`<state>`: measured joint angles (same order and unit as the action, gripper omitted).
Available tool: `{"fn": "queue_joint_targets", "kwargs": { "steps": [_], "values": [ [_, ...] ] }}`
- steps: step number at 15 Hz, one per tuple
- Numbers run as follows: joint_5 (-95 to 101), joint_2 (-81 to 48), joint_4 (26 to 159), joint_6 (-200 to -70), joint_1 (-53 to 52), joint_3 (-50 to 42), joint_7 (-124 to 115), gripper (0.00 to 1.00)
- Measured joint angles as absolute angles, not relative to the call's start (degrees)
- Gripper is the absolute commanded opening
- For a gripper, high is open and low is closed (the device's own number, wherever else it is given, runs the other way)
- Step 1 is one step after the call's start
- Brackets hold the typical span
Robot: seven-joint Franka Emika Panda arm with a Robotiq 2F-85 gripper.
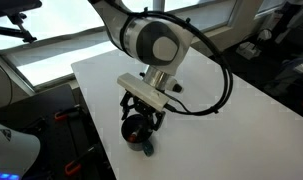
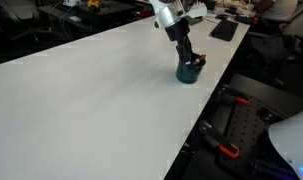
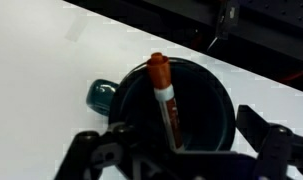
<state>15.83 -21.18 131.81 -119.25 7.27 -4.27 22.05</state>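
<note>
A dark teal mug (image 3: pixel 219 92) stands on the white table (image 3: pixel 111 40), its handle (image 3: pixel 99 96) pointing left in the wrist view. Inside it leans a white marker (image 3: pixel 167 105) with an orange cap (image 3: pixel 159 68) pointing up. My gripper (image 3: pixel 176 150) hangs directly over the mug, open, one finger (image 3: pixel 91 152) on each side of the rim and nothing gripped. In both exterior views the gripper (image 1: pixel 141 112) (image 2: pixel 187 52) sits just above the mug (image 1: pixel 141 135) (image 2: pixel 189 72), close to the table's edge.
The white table (image 2: pixel 91 100) stretches wide away from the mug. A black flat object (image 2: pixel 223 30) lies at the far end. Black clamps with orange handles (image 2: pixel 226 150) sit below the table edge. A cable (image 1: pixel 223 85) loops beside the arm.
</note>
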Motion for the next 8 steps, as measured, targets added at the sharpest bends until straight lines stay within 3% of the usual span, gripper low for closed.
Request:
{"fn": "queue_joint_targets", "kwargs": {
  "steps": [8],
  "values": [
    [15.83,-19.99,131.93,-120.03,7.66,-4.42,21.86,1.0]
  ]
}}
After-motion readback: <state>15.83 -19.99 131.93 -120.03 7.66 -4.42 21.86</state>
